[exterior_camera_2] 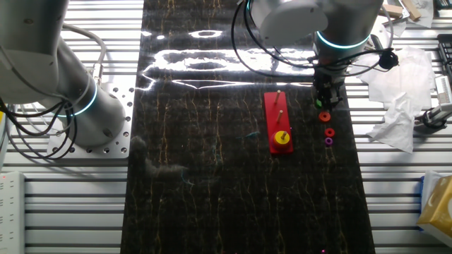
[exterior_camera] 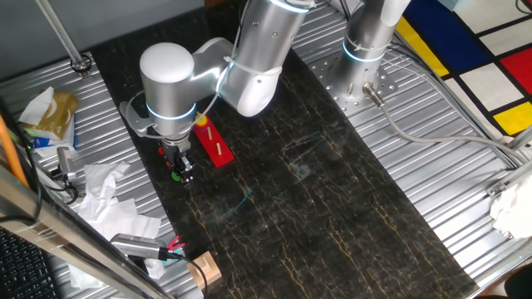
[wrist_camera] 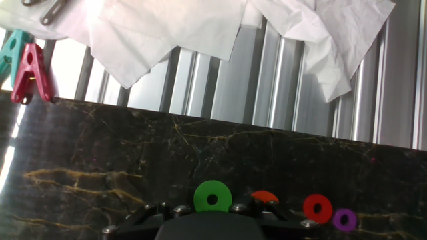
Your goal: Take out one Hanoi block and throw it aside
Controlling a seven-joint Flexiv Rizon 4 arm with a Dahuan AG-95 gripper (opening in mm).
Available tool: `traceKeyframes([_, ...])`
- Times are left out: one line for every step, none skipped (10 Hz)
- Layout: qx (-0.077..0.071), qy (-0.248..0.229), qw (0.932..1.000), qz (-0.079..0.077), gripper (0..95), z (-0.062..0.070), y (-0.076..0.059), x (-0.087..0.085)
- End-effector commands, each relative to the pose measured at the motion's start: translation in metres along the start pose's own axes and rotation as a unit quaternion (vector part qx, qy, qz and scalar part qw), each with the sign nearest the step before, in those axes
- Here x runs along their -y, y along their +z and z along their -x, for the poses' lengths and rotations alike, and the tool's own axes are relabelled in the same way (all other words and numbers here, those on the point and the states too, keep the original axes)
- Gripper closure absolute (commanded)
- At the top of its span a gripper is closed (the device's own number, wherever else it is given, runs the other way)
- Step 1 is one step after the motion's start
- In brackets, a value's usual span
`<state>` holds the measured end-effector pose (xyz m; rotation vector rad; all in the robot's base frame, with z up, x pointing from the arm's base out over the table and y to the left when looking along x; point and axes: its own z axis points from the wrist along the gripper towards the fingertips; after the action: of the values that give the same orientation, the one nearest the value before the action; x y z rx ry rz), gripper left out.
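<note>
In one fixed view, you are seeing the gripper (exterior_camera: 179,170) hanging over the dark marble mat (exterior_camera: 332,191) just beside the red Hanoi base (exterior_camera: 214,142), with a speck of green at its fingertips; you cannot tell from here how the jaws stand.

In the other fixed view, the gripper (exterior_camera_2: 327,99) is hovering to the right of the red Hanoi base (exterior_camera_2: 278,121), which is carrying a yellow disc (exterior_camera_2: 282,137) on its near peg. Below the fingers an orange-red ring (exterior_camera_2: 324,116), a red ring (exterior_camera_2: 329,132) and a purple ring (exterior_camera_2: 328,141) are lying apart on the mat.

In the hand view, the green Hanoi block (wrist_camera: 213,197) is standing on edge between the fingers, the jaws pinching it above the mat. The orange-red ring (wrist_camera: 265,197), red ring (wrist_camera: 317,208) and purple ring (wrist_camera: 344,219) are lying to its right, and white paper (wrist_camera: 167,30) is lying beyond the mat's edge.
</note>
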<state>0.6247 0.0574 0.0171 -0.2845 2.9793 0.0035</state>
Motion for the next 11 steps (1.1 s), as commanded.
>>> traceKeyframes([-0.002, -0.006, 1.0, -0.007, 76.0, 0.0, 0.0, 0.0])
traceKeyframes([-0.002, -0.007, 0.9999, -0.009, 76.0, 0.0, -0.001, 0.0])
traceKeyframes([-0.005, -0.007, 0.9999, -0.013, 95.0, 0.0, -0.004, 0.0])
traceKeyframes([-0.006, -0.004, 0.9999, -0.013, 95.0, 0.0, -0.007, -0.001])
traceKeyframes([-0.007, -0.003, 0.9999, -0.013, 95.0, 0.0, -0.009, -0.001])
traceKeyframes([-0.007, -0.002, 0.9999, -0.014, 95.0, 0.0, -0.012, -0.002])
traceKeyframes([-0.007, 0.0, 0.9999, -0.013, 95.0, 0.0, -0.014, -0.002])
traceKeyframes([-0.008, 0.001, 0.9999, -0.013, 95.0, 0.0, -0.016, -0.002])
traceKeyframes([-0.008, 0.001, 0.9999, -0.014, 95.0, 0.0, -0.019, -0.003])
traceKeyframes([-0.009, 0.001, 0.9999, -0.014, 95.0, -0.001, -0.022, -0.003])
traceKeyframes([-0.012, 0.001, 0.9998, -0.018, 95.0, -0.002, -0.024, -0.003])
